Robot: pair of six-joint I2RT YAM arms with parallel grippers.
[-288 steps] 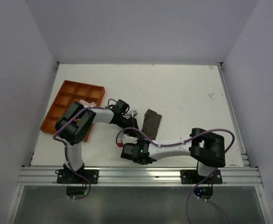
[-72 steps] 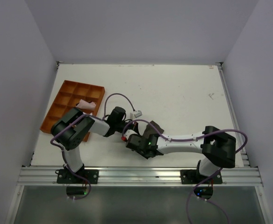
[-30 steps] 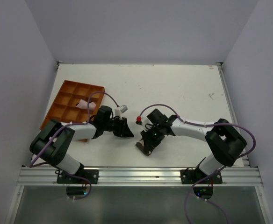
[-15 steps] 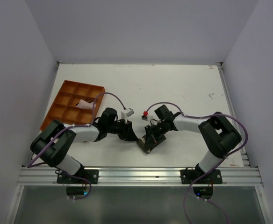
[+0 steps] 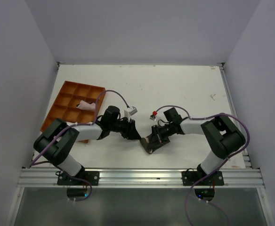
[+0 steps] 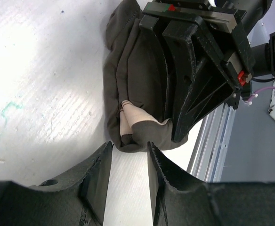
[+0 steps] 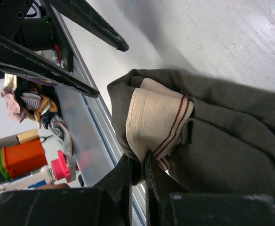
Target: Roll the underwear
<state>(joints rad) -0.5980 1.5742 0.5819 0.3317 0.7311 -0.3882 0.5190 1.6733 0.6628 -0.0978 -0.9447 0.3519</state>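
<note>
The underwear [image 5: 150,143] is a bunched dark brownish-grey cloth near the table's front middle. My right gripper [image 5: 156,139] comes in from the right and is shut on the folded tan waistband [image 7: 157,117], pinching its edge between the fingertips [image 7: 138,165]; the dark cloth [image 7: 231,146] spreads beyond. My left gripper [image 5: 134,133] lies low on the table just left of the underwear, jaws open, tips [image 6: 128,149] touching or nearly touching the cloth's [image 6: 137,80] near edge. The right gripper's black body [image 6: 198,66] covers the cloth's far side.
An orange compartment tray [image 5: 67,110] stands at the left, with a small pale pink cloth [image 5: 84,104] in one cell. The metal rail [image 5: 137,176] runs along the table's front edge close in front of the underwear. The left gripper's fingers [image 7: 88,21] show in the right wrist view.
The right arm has turned its gripper and taken hold of the waistband. The left gripper has slid right up to the cloth.
</note>
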